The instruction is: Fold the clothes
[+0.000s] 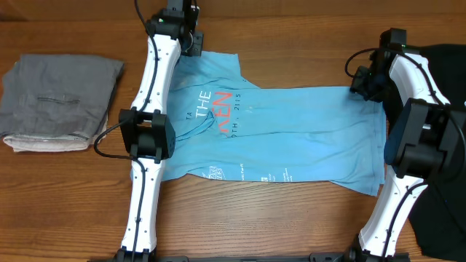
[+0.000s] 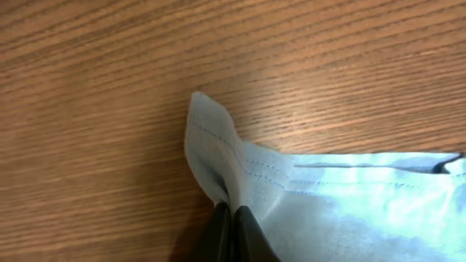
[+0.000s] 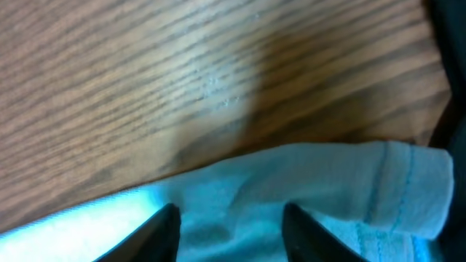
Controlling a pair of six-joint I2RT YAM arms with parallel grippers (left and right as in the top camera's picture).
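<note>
The light blue T-shirt lies spread on the wooden table, with dark blue, white and orange-red lettering at its left part. My left gripper is at the shirt's far left corner, shut on a pinch of its hemmed edge; the fingertips meet on the cloth. My right gripper is at the shirt's far right corner. Its fingers are open above the blue cloth, near the hemmed corner.
A folded grey garment lies at the table's left side. A black garment lies at the right edge behind the right arm. Bare wood runs along the far side.
</note>
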